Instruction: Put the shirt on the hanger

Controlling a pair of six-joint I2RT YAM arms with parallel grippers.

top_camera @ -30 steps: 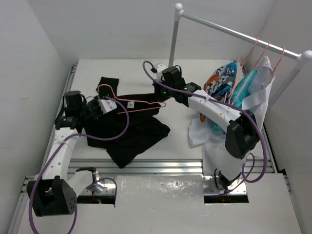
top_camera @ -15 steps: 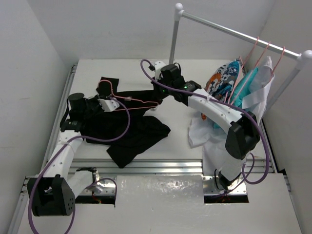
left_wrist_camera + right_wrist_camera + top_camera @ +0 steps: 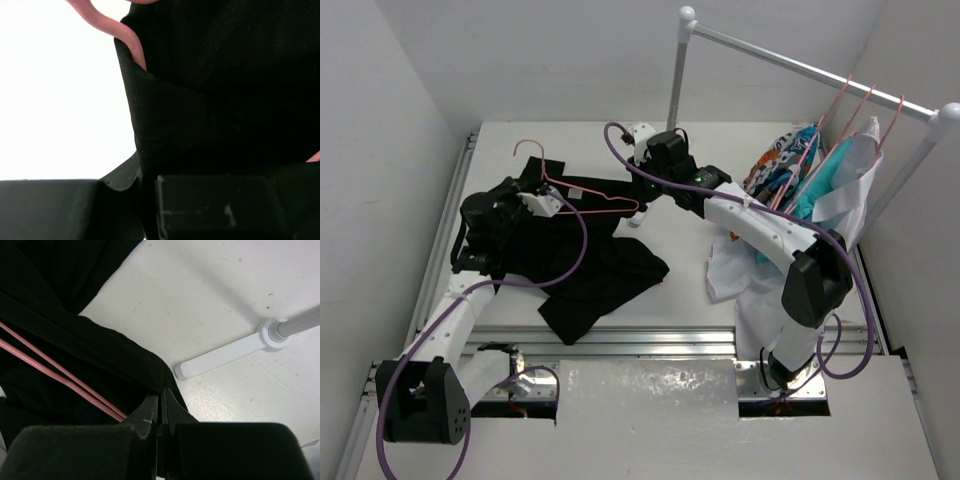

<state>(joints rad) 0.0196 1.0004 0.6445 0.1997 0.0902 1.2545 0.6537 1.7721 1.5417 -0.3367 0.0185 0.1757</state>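
Shirt (image 3: 595, 275) and hanger (image 3: 131, 42) gripped between both claws, mid-table (image 3: 690, 270).
The left claw (image 3: 542, 203) is clamped tight on shirt cloth near the hanger's hook end. The right claw (image 3: 161, 397) is pinched narrow on the shirt's edge, beside the pink rods — the remaining cloth lies heaped on the table.

The hanger (image 3: 600, 213) has risen with its hook tipped rearward, dragging the shirt (image 3: 610, 270) higher.
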